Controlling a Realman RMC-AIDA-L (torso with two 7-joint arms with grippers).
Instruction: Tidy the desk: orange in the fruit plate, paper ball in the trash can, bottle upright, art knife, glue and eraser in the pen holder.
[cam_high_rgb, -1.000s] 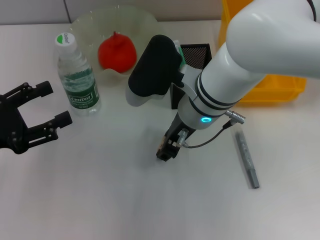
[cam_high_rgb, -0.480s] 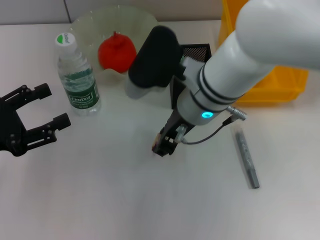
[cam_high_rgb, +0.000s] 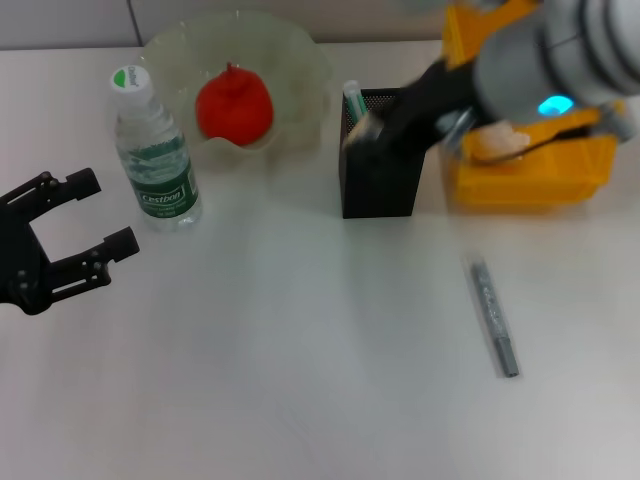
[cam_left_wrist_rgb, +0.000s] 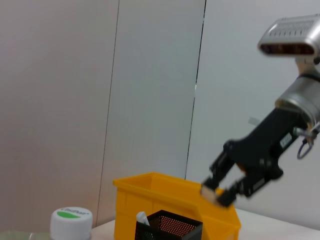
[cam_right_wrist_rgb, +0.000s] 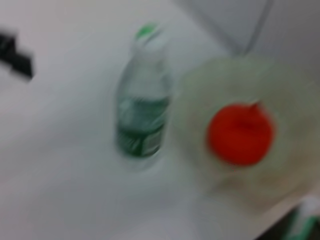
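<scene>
My right gripper (cam_high_rgb: 364, 124) hangs over the near-left corner of the black mesh pen holder (cam_high_rgb: 380, 172), shut on the small tan eraser (cam_left_wrist_rgb: 212, 193). A green-and-white glue stick (cam_high_rgb: 352, 96) stands inside the holder. On the table to the right lies the grey art knife (cam_high_rgb: 493, 316). The orange (cam_high_rgb: 233, 105) rests in the pale-green fruit plate (cam_high_rgb: 300, 52). Left of the plate, the bottle (cam_high_rgb: 155, 160) stands upright. A pale lump that may be the paper ball (cam_high_rgb: 506, 144) shows in the yellow trash can (cam_high_rgb: 530, 180). At the left edge, my left gripper (cam_high_rgb: 62, 236) is open and holds nothing.
The trash can stands directly right of the pen holder, and the plate lies behind and to its left. The right wrist view is motion-blurred and shows the bottle (cam_right_wrist_rgb: 142, 120) and the orange (cam_right_wrist_rgb: 241, 132). Bare white table fills the front.
My right arm has lifted off the middle of the table and swung back and right to over the pen holder, carrying the eraser. The left arm has barely moved.
</scene>
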